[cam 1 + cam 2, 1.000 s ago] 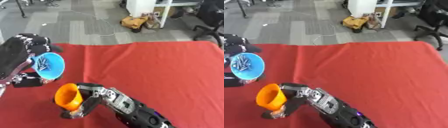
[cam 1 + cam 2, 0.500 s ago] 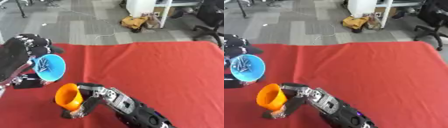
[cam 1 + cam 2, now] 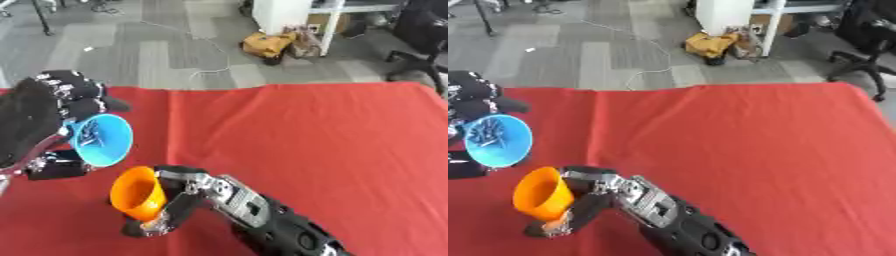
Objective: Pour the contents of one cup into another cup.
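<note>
Cups: two, a blue cup (image 3: 101,139) and an orange cup (image 3: 137,193), both at the near left of the red tablecloth (image 3: 332,145), the blue one just above and left of the orange one.
Left fingers: curled round the blue cup from behind, a thumb tip poking out at its upper right; the left hand (image 3: 54,116) is closed on it.
Blue cup: tipped hard over, its mouth facing the camera and slightly down to the right, so the pale blue inside shows; darker marks lie inside it, what they are I cannot tell.
Blue cup to orange cup: the blue rim's lower edge sits right by the orange rim's top in the left eye view; whether they touch I cannot tell.
Right fingers: wrapped round the lower body of the orange cup, silver fingertips showing below its base; the right hand (image 3: 178,199) holds it.
Orange cup: tilted, mouth turned up and to the left toward the blue cup, narrow base down and to the right inside the fingers.
Right arm: black with silver joints, running from the hand down to the lower right edge.
Left arm: a black bulk filling the left edge.
Beyond the table: grey carpet floor (image 3: 149,45), a yellow-brown bag (image 3: 267,44) beside a white cabinet (image 3: 287,12), a white cable (image 3: 210,50) trailing over the floor, and a black office chair (image 3: 868,30) at upper right.
</note>
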